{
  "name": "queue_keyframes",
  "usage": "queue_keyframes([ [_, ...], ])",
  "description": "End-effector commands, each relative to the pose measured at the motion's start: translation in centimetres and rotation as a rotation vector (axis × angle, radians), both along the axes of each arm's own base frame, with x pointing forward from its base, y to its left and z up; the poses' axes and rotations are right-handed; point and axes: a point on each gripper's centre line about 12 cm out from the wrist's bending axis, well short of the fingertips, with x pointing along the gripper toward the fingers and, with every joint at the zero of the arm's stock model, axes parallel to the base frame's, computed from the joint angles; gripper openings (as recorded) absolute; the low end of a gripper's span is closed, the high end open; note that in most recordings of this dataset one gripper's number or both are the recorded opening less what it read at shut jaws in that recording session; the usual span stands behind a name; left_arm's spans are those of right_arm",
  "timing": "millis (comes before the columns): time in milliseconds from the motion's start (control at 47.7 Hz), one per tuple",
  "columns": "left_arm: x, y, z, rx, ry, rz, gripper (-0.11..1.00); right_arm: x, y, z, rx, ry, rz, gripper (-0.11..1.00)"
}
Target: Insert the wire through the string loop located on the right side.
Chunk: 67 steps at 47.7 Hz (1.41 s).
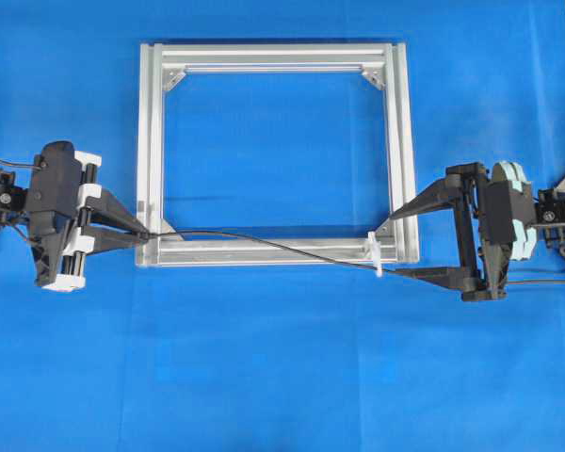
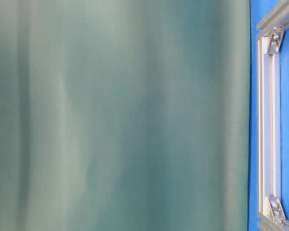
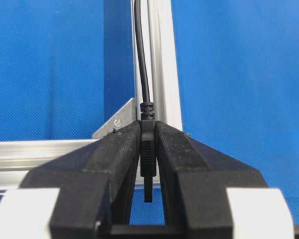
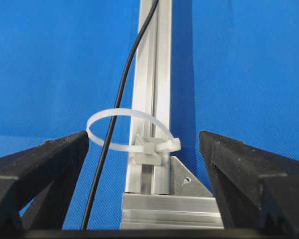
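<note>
Overhead view: my left gripper (image 1: 143, 233) is closed on the end of the wire (image 1: 264, 241) at the lower-left corner of the aluminium frame (image 1: 151, 141), which lies flat on the blue cloth (image 1: 282, 377). The wire's long axis runs left to right along the frame's lower rail, sagging slightly toward the right, where it meets the string loop (image 1: 377, 254) near the lower-right corner. My right gripper (image 1: 393, 245) stands wide open, one finger at the frame's corner and the other just beyond the rail, with the loop between them. Table-level view: a blurred grey-green surface (image 2: 120, 115) fills nearly everything; only a strip of frame shows at the right edge, so nothing of the wire can be judged here. Left wrist view: my fingers (image 3: 114, 154) clamp the plug body, its black tip pointing back toward the camera and the cable leading straight away along the rail. Right wrist view: the wire passes through the white loop, which is fixed to the rail, and runs on toward the camera between my open jaws.
</note>
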Motion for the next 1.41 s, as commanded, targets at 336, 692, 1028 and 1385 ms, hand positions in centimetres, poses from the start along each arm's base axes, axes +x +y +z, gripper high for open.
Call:
queue_keyframes([
  [336, 1.1, -0.4, 0.4, -0.001, -0.008, -0.009, 0.08, 0.4, 0.1, 0.7, 0.002, -0.030, 0.001, 0.91],
  [692, 0.0, -0.1, -0.7, -0.001, 0.055, -0.003, 0.63, 0.5, 0.1, 0.8, 0.000, -0.035, 0.002, 0.91],
  [1028, 0.3, -0.1, 0.3, -0.007, 0.022, -0.001, 0.67, 0.7, 0.2, 1.0, 0.000, -0.040, 0.005, 0.91],
  [1385, 1.6, -0.4, 4.4, -0.024, -0.093, -0.006, 0.67, 1.4, 0.6, 4.2, -0.013, -0.069, 0.041, 0.91],
])
